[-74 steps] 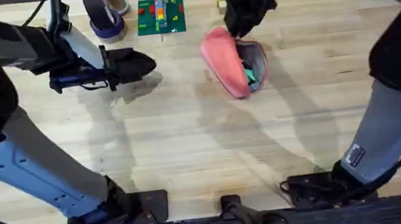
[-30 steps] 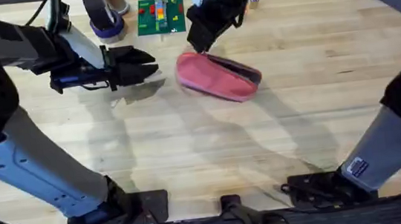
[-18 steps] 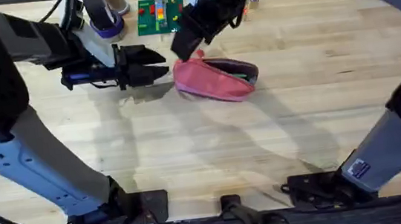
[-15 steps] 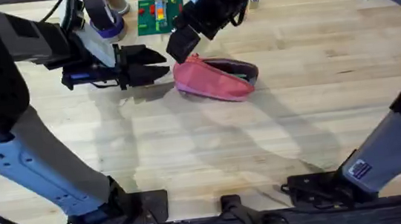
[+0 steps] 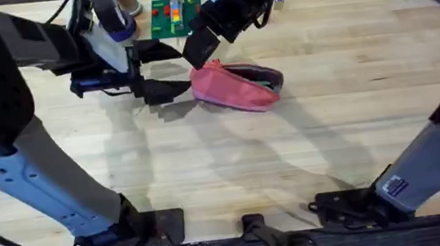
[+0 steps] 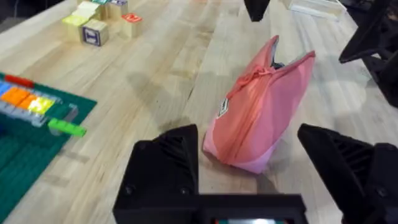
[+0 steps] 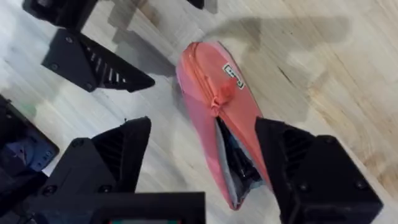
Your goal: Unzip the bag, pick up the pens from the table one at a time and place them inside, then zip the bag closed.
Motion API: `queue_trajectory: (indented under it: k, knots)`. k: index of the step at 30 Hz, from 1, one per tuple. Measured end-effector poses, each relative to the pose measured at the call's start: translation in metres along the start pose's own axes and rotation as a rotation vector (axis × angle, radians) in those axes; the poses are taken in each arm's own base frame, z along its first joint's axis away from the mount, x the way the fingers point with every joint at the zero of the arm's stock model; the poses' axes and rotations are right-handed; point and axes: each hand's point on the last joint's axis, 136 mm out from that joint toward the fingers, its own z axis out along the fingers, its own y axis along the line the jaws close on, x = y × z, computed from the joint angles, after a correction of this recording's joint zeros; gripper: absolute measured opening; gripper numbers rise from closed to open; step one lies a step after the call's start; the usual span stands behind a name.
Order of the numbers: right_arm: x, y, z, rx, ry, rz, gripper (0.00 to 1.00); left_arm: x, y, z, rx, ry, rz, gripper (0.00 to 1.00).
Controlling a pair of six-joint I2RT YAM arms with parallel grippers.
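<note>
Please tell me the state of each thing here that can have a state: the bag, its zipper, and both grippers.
bag: lying on the table, partly unzipped.
zipper: closed at one end, gaping at the other.
left gripper: open, around the bag's closed end, apart from it.
right gripper: open, above the bag.

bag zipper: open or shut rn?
Partly open. On the bag, the zipper is closed at the end near the left gripper; the other end gapes, dark interior visible.

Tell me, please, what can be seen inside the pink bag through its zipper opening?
The bag is partly unzipped; a dark lining with something green shows inside. The fabric covers everything deeper.
</note>
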Motion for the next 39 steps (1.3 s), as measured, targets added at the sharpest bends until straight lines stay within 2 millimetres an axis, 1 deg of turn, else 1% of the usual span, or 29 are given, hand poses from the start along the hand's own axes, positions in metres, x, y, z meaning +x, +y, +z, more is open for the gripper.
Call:
queue_trajectory:
  k: [4, 9, 17, 19, 23, 24, 26, 28, 29, 31, 39]
  knots:
    - [0.000, 0.000, 0.000, 0.000, 0.000, 0.000, 0.997, -0.001, -0.003, 0.012, 0.030, 0.007, 0.039, 0.993]
    - [0.000, 0.000, 0.000, 0.000, 0.000, 0.000, 0.997, 0.001, -0.012, 0.028, 0.080, 0.033, 0.056, 0.993]
    - [0.000, 0.000, 0.000, 0.000, 0.000, 0.000, 0.997, 0.008, -0.018, 0.046, 0.124, 0.087, 0.117, 0.994]
    - [0.000, 0.000, 0.000, 0.000, 0.000, 0.000, 0.997, 0.008, -0.019, 0.048, 0.130, 0.088, 0.121, 0.958]
    - [0.000, 0.000, 0.000, 0.000, 0.000, 0.000, 0.997, 0.008, -0.019, 0.048, 0.130, 0.091, 0.125, 0.824]
    - [0.000, 0.000, 0.000, 0.000, 0.000, 0.000, 0.997, 0.008, -0.018, 0.048, 0.128, 0.091, 0.127, 0.747]
    - [0.000, 0.000, 0.000, 0.000, 0.000, 0.000, 0.996, 0.009, -0.018, 0.048, 0.128, 0.091, 0.130, 0.486]
    - [0.000, 0.000, 0.000, 0.000, 0.000, 0.000, 0.997, 0.009, -0.017, 0.048, 0.126, 0.094, 0.135, 0.189]
    - [0.000, 0.000, 0.000, 0.000, 0.000, 0.000, 0.997, 0.009, -0.017, 0.048, 0.125, 0.096, 0.139, 0.081]
    - [0.000, 0.000, 0.000, 0.000, 0.000, 0.000, 0.997, 0.010, -0.017, 0.048, 0.125, 0.100, 0.136, 0.048]
    - [0.000, -0.002, 0.001, 0.001, 0.002, 0.005, 0.996, 0.010, -0.017, 0.048, 0.125, 0.102, 0.130, 0.044]
